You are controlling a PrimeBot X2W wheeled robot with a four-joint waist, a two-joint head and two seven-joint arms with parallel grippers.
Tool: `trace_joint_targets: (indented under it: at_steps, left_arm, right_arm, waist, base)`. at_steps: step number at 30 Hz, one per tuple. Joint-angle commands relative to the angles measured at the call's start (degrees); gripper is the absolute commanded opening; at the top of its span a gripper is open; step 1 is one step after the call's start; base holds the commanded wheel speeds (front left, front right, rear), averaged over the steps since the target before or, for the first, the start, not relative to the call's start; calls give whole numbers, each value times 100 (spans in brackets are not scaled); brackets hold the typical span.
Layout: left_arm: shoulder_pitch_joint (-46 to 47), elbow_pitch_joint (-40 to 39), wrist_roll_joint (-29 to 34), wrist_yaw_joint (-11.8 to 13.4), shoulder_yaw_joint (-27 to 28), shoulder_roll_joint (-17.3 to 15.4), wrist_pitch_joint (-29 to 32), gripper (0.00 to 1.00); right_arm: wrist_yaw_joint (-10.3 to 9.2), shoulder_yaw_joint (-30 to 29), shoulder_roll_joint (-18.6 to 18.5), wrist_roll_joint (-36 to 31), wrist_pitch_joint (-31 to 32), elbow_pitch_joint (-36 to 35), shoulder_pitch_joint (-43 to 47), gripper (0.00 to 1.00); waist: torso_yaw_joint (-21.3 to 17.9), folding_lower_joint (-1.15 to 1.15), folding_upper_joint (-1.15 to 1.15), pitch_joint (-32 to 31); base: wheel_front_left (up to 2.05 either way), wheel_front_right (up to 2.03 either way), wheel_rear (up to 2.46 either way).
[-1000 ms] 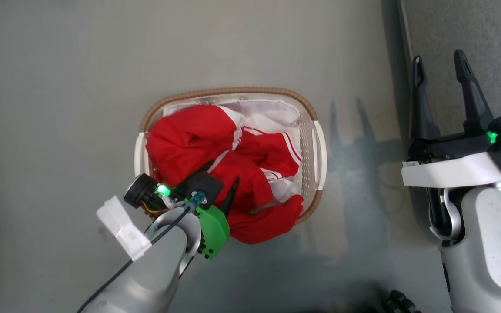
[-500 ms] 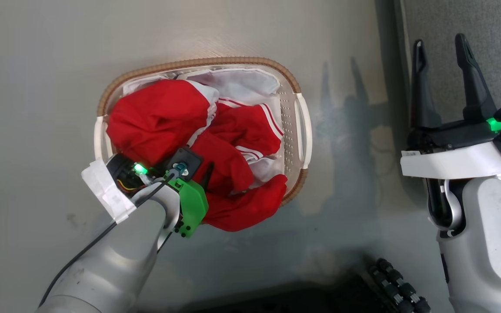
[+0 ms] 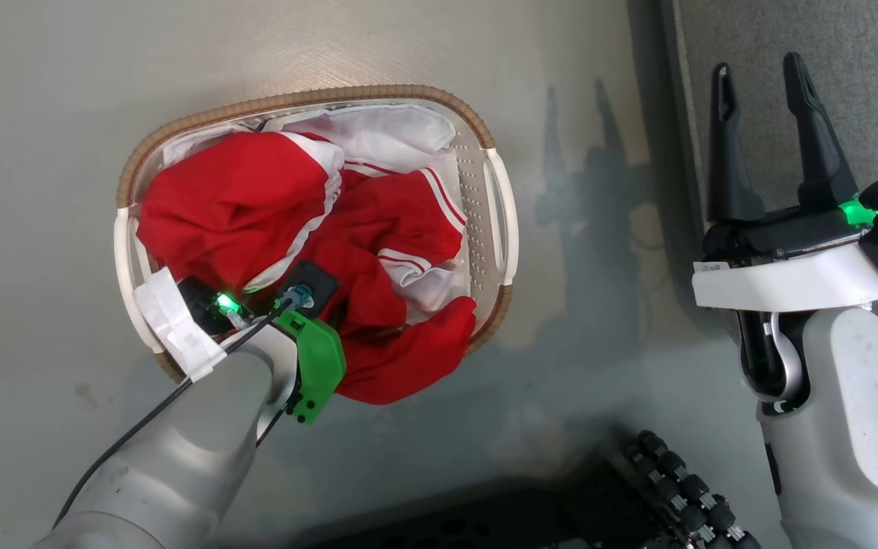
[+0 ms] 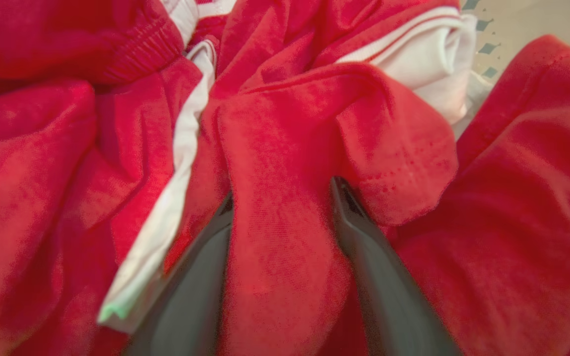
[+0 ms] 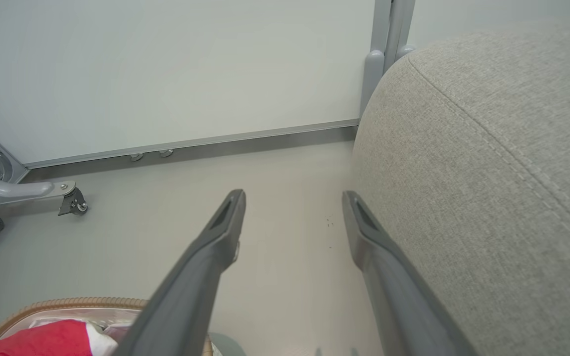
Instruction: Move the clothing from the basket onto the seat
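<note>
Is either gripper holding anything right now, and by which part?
Nothing is gripped. The left gripper is open, fingers straddling a raised fold of the clothing in the basket; the right gripper is empty.

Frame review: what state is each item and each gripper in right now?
basket: upright, holding the clothing
clothing: crumpled, one end spilling over the basket rim
seat: no clothing on the visible part
left gripper: open, fingers straddling a fold of clothing
right gripper: open, empty
</note>
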State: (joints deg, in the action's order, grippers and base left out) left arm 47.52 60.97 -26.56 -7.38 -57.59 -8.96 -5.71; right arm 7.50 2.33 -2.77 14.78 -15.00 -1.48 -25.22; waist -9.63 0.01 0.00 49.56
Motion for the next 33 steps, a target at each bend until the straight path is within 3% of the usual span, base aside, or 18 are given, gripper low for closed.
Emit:
trace_joint_targets:
  at_steps: [1, 2, 5, 23, 29, 33]
  left_arm:
    - [55, 23, -85, -14, -58, -62, 57, 47]
    - [44, 33, -129, -14, -110, -70, 103, 39]
    - [45, 39, -259, -14, -221, -104, 132, 1]
    - [90, -87, -422, -15, -415, -53, -843, 0]
    - [125, -566, -377, 18, -232, -186, -955, 0]
    - [23, -1404, -342, 39, 92, -408, -955, 0]
  right_arm:
    - [-2, 7, -21, 35, -28, 12, -32, 100]
    - [-2, 14, -21, 40, -28, 18, -28, 100]
    - [-2, 21, -21, 48, -28, 41, -31, 100]
    - [-2, -55, -22, -159, -28, 279, 121, 100]
    - [-2, -91, -22, -267, -28, 404, 312, 100]
    - [-2, -73, -22, -339, -28, 475, 467, 100]
  waist:
    - [-27, -1, 0, 12]
    - [-35, -1, 0, 11]
    - [-40, -1, 0, -6]
    - [297, -1, 0, -834]
    - [444, -1, 0, -1452]
    - [517, -1, 0, -1874]
  base:
    - [0, 0, 0]
    - [0, 0, 0]
    - [0, 0, 0]
    - [0, 0, 0]
    - [0, 0, 0]
    - [0, 0, 0]
